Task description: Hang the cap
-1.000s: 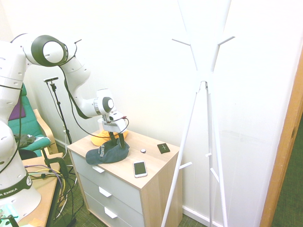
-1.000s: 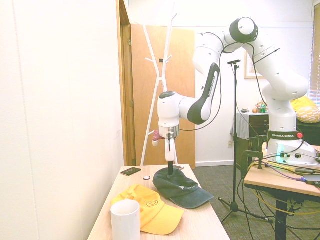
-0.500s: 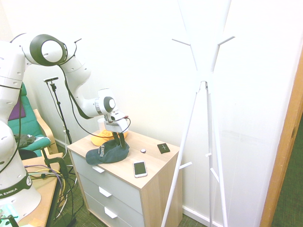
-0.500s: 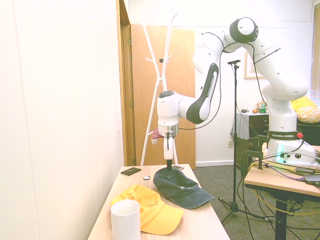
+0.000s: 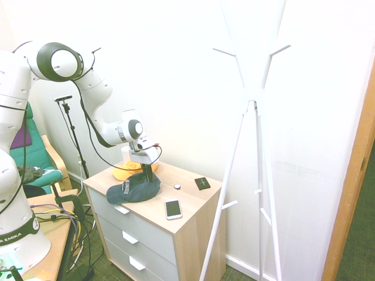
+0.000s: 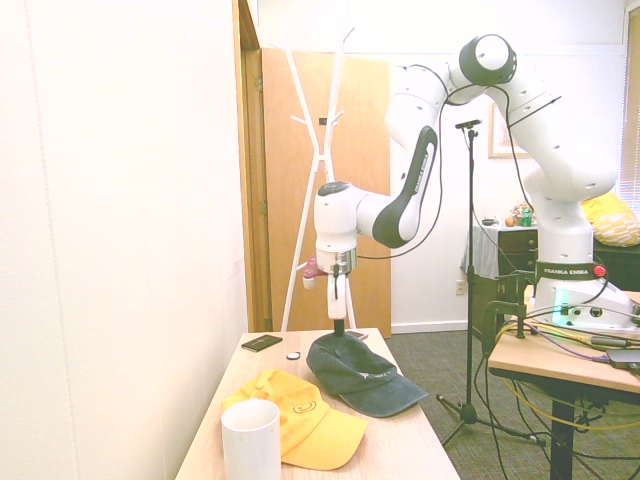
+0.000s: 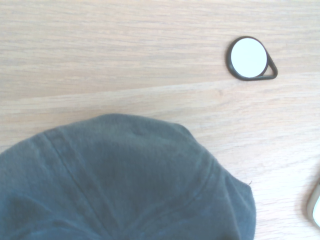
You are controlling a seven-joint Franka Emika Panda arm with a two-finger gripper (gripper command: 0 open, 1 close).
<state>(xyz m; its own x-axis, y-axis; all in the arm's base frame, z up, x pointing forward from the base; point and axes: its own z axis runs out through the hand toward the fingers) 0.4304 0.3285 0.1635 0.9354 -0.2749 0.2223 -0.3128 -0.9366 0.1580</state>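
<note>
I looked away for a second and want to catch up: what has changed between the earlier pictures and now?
The gripper is still down on the crown of the navy cap; whether its fingers have closed on it cannot be told. The cap, yellow cap, white cup, phone and coat stand stayed put.

The gripper [image 5: 149, 173] is down on the cap [image 5: 135, 188], with open air overhead. Behind it lies the yellow cap [image 6: 300, 420] and a white mug [image 6: 250, 443]; beside it a small round disc [image 7: 248, 58], a phone [image 5: 173, 208] and a black square [image 5: 202, 182] dot the wooden top [image 5: 187, 202]. Farther off stands the white coat rack [image 5: 253, 117].
</note>
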